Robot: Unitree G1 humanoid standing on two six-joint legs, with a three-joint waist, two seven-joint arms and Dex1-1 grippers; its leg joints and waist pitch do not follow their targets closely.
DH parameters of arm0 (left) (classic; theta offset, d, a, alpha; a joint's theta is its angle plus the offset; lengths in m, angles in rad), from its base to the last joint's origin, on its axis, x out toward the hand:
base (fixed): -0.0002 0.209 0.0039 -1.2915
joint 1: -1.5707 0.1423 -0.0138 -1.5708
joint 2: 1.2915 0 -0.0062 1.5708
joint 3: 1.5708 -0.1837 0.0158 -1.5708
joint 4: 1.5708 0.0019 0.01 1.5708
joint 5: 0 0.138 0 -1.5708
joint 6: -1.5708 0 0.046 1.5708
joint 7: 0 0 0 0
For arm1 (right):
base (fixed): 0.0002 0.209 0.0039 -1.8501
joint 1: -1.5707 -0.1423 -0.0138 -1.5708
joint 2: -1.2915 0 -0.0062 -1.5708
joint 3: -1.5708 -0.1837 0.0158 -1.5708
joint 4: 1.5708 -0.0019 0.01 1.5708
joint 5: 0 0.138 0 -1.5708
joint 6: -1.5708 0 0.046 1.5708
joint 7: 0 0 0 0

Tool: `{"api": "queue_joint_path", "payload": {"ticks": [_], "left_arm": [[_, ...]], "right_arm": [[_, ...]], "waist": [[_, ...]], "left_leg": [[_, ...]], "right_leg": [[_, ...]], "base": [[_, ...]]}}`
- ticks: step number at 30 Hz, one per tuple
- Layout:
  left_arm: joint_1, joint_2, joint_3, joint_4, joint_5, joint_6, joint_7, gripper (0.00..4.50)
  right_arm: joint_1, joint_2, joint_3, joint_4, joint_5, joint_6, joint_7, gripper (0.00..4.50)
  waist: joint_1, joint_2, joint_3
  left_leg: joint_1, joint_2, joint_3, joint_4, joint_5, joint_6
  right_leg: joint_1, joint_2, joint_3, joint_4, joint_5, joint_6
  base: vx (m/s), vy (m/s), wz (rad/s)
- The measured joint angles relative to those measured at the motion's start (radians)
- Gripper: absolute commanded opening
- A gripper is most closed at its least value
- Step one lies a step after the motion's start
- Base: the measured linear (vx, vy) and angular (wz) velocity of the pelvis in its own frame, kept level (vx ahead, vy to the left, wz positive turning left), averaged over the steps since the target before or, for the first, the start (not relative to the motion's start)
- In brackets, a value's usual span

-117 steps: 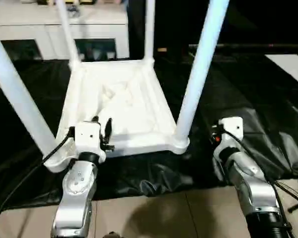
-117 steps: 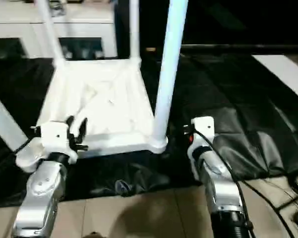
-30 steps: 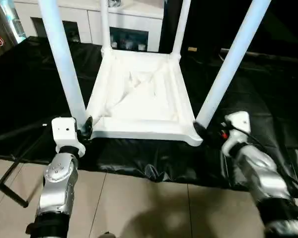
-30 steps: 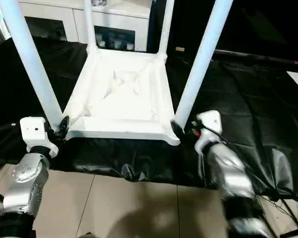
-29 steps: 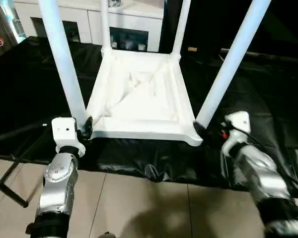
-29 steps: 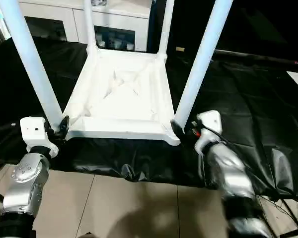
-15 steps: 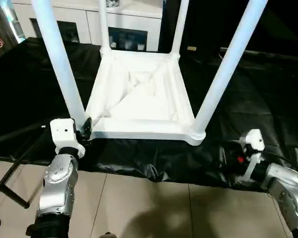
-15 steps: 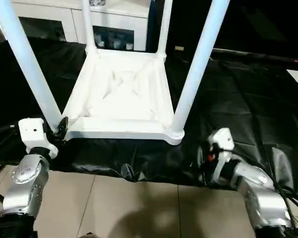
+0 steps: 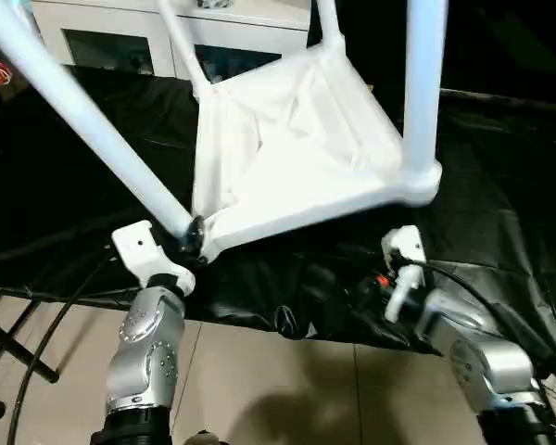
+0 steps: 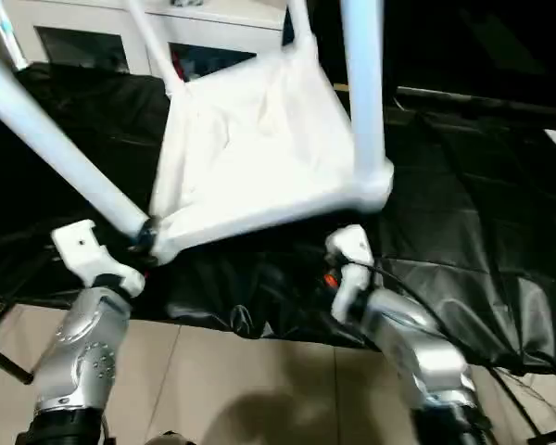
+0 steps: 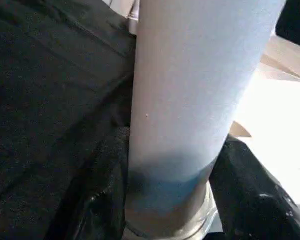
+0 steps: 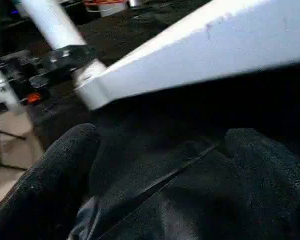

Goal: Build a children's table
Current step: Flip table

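Observation:
The children's table is upside down and tilted on the black sheet, its ribbed white tabletop (image 9: 287, 139) raised on the right side. Its legs lean to the left. My left gripper (image 9: 190, 239) is shut on the near-left leg (image 9: 83, 120) just above its corner socket. In the left wrist view that leg (image 11: 190, 90) sits between the two black fingers (image 11: 102, 175). My right gripper (image 12: 165, 145) is open and holds nothing. It sits low under the lifted near-right corner (image 9: 422, 181), below the near-right leg (image 9: 424, 83). Two far legs (image 9: 181, 42) rise at the back.
A white cabinet with glass doors (image 9: 120, 37) stands behind the table. The black sheet (image 9: 500, 204) covers the work table under and to the right of the children's table. Beige tiles (image 9: 287, 389) lie in front of it. A black stand foot (image 9: 9, 348) is at the near left.
The table has tipped: its right side has risen off the sheet and the legs lean left. My right gripper has moved in under the raised near-right corner. My left gripper has closed on the near-left leg.

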Motion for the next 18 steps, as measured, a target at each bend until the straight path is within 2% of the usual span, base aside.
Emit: {"api": "queue_joint_path", "payload": {"ticks": [3, 9, 12, 15, 17, 18], "left_arm": [[0.003, 0.000, -0.002, -0.020, 0.009, 0.028, 0.005, 2.12], [0.004, 0.000, -0.010, -0.048, 0.024, 0.066, 0.017, 2.12], [0.003, 0.000, -0.015, -0.049, 0.024, 0.067, 0.021, 2.12], [0.003, 0.000, -0.014, -0.056, 0.025, 0.078, 0.033, 2.12], [0.002, -0.001, -0.014, -0.058, 0.026, 0.083, 0.035, 2.12], [0.002, -0.001, -0.012, -0.059, 0.026, 0.086, 0.038, 2.12]], "right_arm": [[-0.034, 0.048, -0.047, 0.054, 0.015, 0.028, -0.075, 4.50], [-0.111, 0.169, -0.124, 0.144, 0.146, 0.049, -0.090, 4.50], [-0.141, 0.185, -0.129, 0.184, 0.157, 0.042, -0.085, 4.50], [-0.176, 0.222, -0.166, 0.254, 0.167, 0.037, -0.082, 4.50], [-0.198, 0.236, -0.186, 0.291, 0.184, 0.035, -0.089, 4.50], [-0.239, 0.253, -0.207, 0.352, 0.190, 0.023, -0.107, 4.50]], "waist": [[-0.005, 0.000, 0.000], [-0.010, 0.001, 0.001], [-0.010, 0.001, 0.000], [-0.013, 0.001, 0.001], [-0.019, 0.000, 0.001], [-0.028, 0.000, 0.001]], "left_leg": [[-0.001, -0.001, 0.000, 0.000, 0.000, 0.000], [-0.001, 0.000, 0.000, -0.001, 0.000, 0.000], [-0.002, 0.000, 0.000, 0.000, 0.000, 0.000], [-0.002, 0.000, 0.001, 0.000, 0.001, -0.001], [-0.001, 0.000, 0.001, 0.000, 0.001, -0.001], [0.000, 0.000, 0.001, 0.000, 0.002, -0.002]], "right_leg": [[0.000, -0.001, 0.000, 0.000, 0.001, 0.000], [-0.002, 0.000, 0.000, 0.000, 0.001, 0.001], [-0.002, -0.001, 0.000, 0.000, 0.001, 0.001], [-0.002, -0.001, 0.000, 0.000, 0.001, 0.001], [-0.002, -0.001, 0.000, 0.001, 0.002, 0.001], [-0.002, 0.000, 0.001, 0.001, 0.002, 0.000]], "base": [[0.000, 0.000, 0.00], [0.000, 0.000, 0.00], [0.000, 0.000, 0.00], [0.000, 0.000, 0.00], [0.000, 0.000, 0.00], [0.000, 0.000, 0.00]]}}
